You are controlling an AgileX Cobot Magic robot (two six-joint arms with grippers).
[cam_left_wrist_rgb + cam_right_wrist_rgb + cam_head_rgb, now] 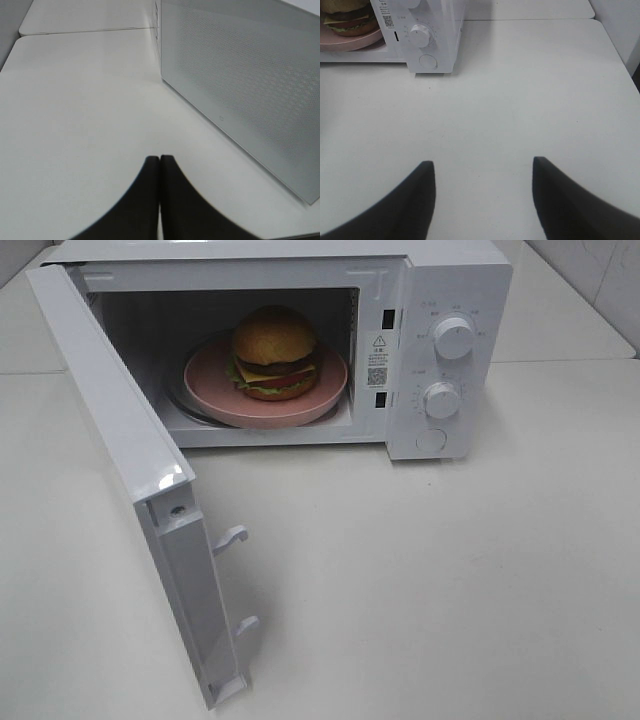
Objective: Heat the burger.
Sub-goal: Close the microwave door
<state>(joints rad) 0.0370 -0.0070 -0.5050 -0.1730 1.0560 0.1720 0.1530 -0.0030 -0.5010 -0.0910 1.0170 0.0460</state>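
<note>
Burger point(275, 350) on pink plate point(205, 385) inside white microwave point(455, 280) on pale surface point(450, 590), door point(110, 420) swung wide open, left wrist view, left tool point(160, 162) clenched, fingers pressed together, near door, right wrist view, right tool point(482, 161) released, fingers spread, facing microwave

White tabletop point(450, 590) — pale tiled wall point(610, 265)

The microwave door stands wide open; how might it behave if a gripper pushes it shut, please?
The door looks like a rigid panel, so it should probably swing on its hinge rather than flex. Its glossy face may let a fingertip slide. The microwave sits on the smooth table, so a hard push might shift it.
</note>
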